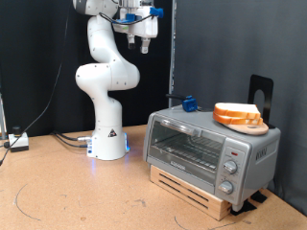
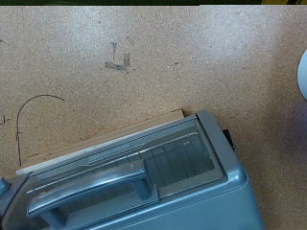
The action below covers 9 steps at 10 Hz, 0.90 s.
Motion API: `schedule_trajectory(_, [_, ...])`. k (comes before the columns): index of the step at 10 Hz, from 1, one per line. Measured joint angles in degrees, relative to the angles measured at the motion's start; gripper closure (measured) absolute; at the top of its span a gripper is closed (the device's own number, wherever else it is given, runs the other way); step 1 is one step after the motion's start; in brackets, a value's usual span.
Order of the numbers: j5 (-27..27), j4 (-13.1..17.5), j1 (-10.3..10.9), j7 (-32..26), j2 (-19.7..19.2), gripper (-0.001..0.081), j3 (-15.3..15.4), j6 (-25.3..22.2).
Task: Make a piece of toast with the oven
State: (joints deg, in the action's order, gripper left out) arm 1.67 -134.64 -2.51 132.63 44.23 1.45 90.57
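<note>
The silver oven point(image 1: 206, 149) stands on a wooden base at the exterior view's right, its glass door shut. Two bread slices point(image 1: 238, 116) with orange-brown crust lie stacked on its roof; I cannot tell which is the piece of toast. My gripper point(image 1: 144, 40) hangs high above the table at the exterior view's top, well up and to the left of the oven, with nothing in it. The wrist view looks down on the oven point(image 2: 144, 177), its glass door and grey bar handle point(image 2: 91, 187). My fingers do not show there.
A small blue object point(image 1: 188, 103) sits on the oven's roof at its back left. A black stand point(image 1: 261, 96) rises behind the bread. The arm's white base point(image 1: 107, 139) stands left of the oven, with cables point(image 1: 67, 139) beside it. The table point(image 2: 144, 67) is brown board.
</note>
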Motion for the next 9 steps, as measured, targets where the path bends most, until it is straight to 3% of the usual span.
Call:
schedule_trajectory(1, [0.48,0.42,0.37,-3.21,-0.21,-0.0001,-0.02,-1.38])
schedule_trajectory(4, [0.84,2.63,5.25,-20.18,-0.43,-0.0001,-0.07,-3.22])
schedule_trajectory(5, [-0.58,2.51,6.39,-26.04,-0.58,-0.0001,-0.08,-1.78])
schedule_trajectory(6, [-1.68,2.09,6.84,-31.31,-1.17,-0.0001,-0.12,-0.21])
schedule_trajectory(7, [-1.12,2.09,6.52,-29.06,-1.15,-0.0001,-0.05,-0.35])
schedule_trajectory(9, [0.57,1.62,8.58,-41.57,-1.14,-0.0001,-2.78,0.72])
